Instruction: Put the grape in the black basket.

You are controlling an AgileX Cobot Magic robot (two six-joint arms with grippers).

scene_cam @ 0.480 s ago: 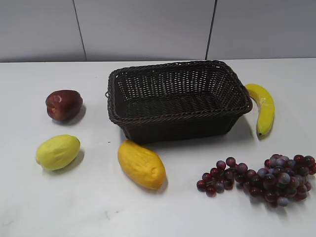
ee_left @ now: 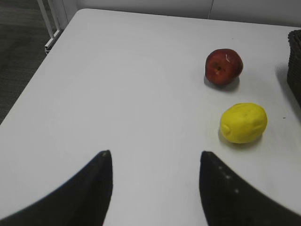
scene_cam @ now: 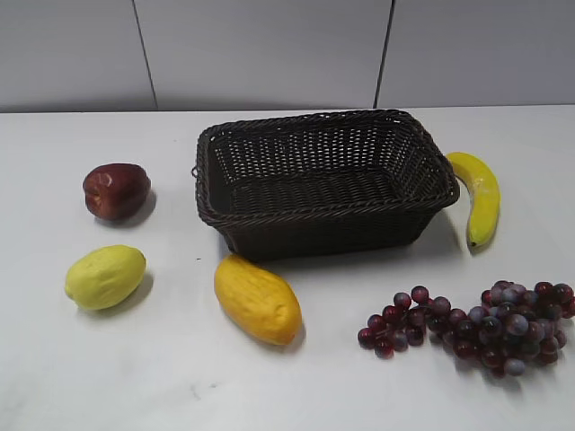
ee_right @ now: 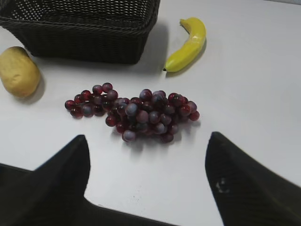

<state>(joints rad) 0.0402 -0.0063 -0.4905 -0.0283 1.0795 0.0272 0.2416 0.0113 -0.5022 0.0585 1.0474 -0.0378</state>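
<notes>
White table [scene_cam: 135, 386] holds the grape [scene_cam: 476, 328] at front right, lying apart from the black basket [scene_cam: 323, 180] behind it, nothing in between. Right gripper [ee_right: 146, 160] hovers just short of the bunch, jaws spread wide and holding nothing; left gripper [ee_left: 155, 162] also spread, over bare table. Banana [scene_cam: 479, 196] beside basket's right end, mango [scene_cam: 258, 298] at its front, lemon [scene_cam: 105, 277] and apple [scene_cam: 116, 190] off left

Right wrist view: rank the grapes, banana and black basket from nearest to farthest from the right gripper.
From the right gripper:
1. Grapes, on the table just ahead, centre.
2. Banana, farther, ahead to the right.
3. Black basket, upper left; roughly level with the banana, too close to call.
</notes>
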